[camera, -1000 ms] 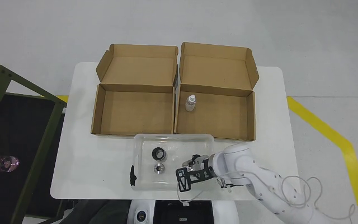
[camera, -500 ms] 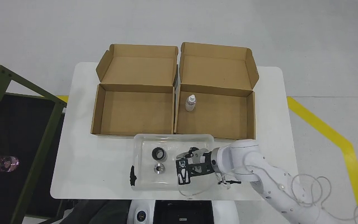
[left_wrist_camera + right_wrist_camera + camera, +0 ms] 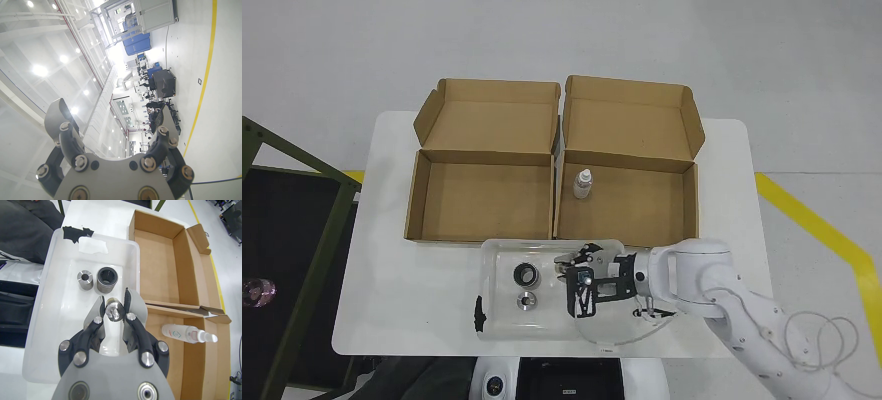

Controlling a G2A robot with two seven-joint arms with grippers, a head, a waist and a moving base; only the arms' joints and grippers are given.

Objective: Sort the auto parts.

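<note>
apparently right gripper (image 3: 114, 298), low over bin (image 3: 62, 313), pinches a metal part (image 3: 113, 312).

Sides of the metal part (image 3: 113, 312) are covered by the right gripper (image 3: 114, 298); its far end can't be made out. Near wall of the clear bin (image 3: 138, 256) is masked by gripper body. The cardboard box (image 3: 191, 362) with the bottle (image 3: 181, 334) is cut off at the edge.

three parts (image 3: 107, 279), two boxes (image 3: 482, 200), one bottle (image 3: 583, 184)

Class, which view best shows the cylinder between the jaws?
Right wrist view: the small shiny metal cylinder sits close-up between the jaws. Top view: the right gripper largely covers it. Left wrist view: faces the hall.
</note>
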